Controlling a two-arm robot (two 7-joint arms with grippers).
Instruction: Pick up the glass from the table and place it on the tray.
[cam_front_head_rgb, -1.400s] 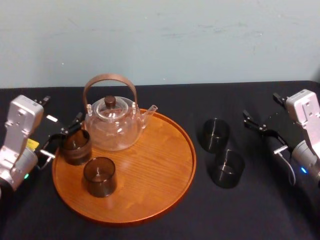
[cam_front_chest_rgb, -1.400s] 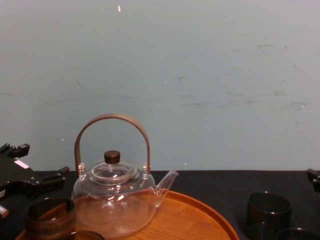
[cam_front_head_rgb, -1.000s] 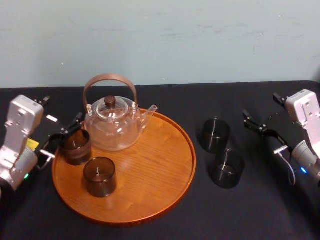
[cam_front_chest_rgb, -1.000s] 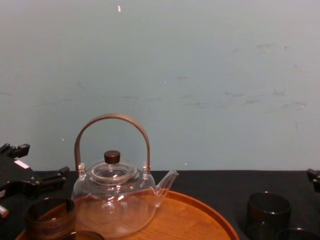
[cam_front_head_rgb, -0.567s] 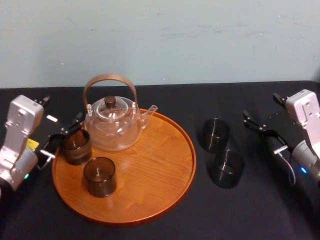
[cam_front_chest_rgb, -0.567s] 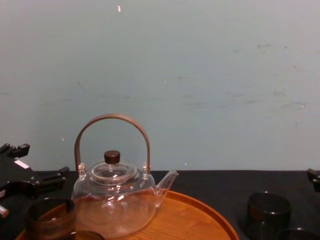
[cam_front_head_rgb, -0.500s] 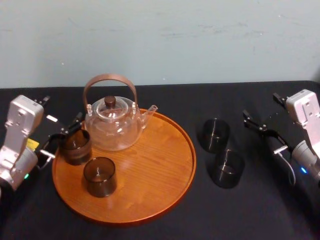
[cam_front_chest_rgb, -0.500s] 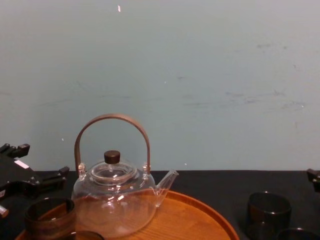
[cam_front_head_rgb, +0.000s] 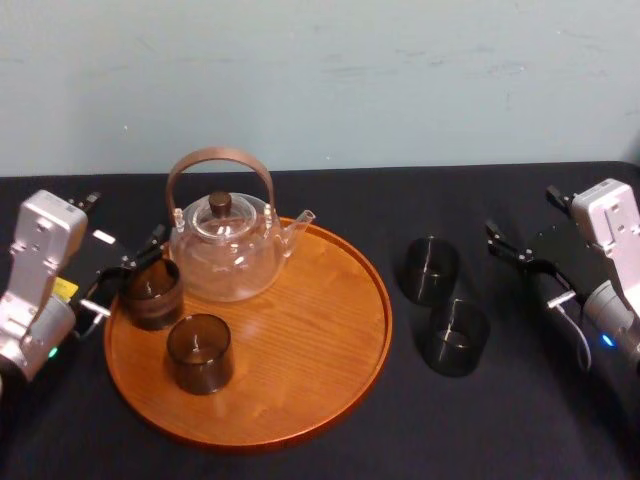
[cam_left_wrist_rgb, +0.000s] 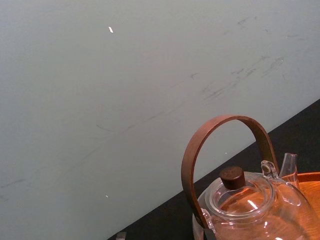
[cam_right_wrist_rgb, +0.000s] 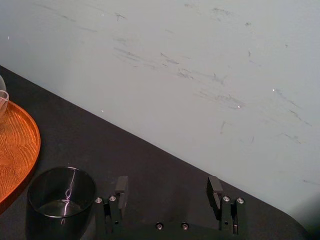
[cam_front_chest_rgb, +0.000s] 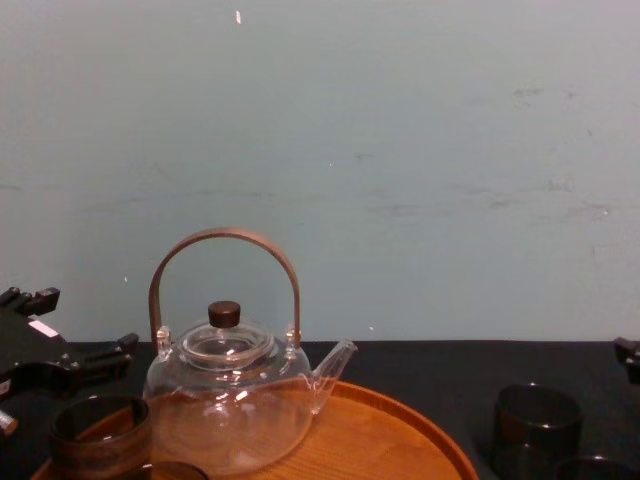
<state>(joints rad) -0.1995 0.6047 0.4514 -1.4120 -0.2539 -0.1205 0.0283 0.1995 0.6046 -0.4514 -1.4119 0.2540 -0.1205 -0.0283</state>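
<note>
R gripper (cam_right_wrist_rgb: 167, 186) agape above matte blk table (cam_right_wrist_rgb: 75, 135), pale wall (cam_right_wrist_rgb: 200, 60)

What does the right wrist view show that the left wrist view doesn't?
Right wrist view: the open right gripper above the table, a glass near it. Left wrist view: the teapot with its handle and lid. Both: the tray rim and the wall. In the head view, the open left gripper sits at the tray's left edge.

We are finding the tray (cam_front_head_rgb: 320, 330) lying bare at its near right; the glass teapot (cam_front_head_rgb: 225, 255), rim glass (cam_front_head_rgb: 152, 293) and middle glass (cam_front_head_rgb: 199, 352) are crowding its left. On the table (cam_front_head_rgb: 480, 200), the far glass (cam_front_head_rgb: 430, 268) and near glass (cam_front_head_rgb: 455, 336) are standing between tray and right gripper (cam_right_wrist_rgb: 167, 186).
</note>
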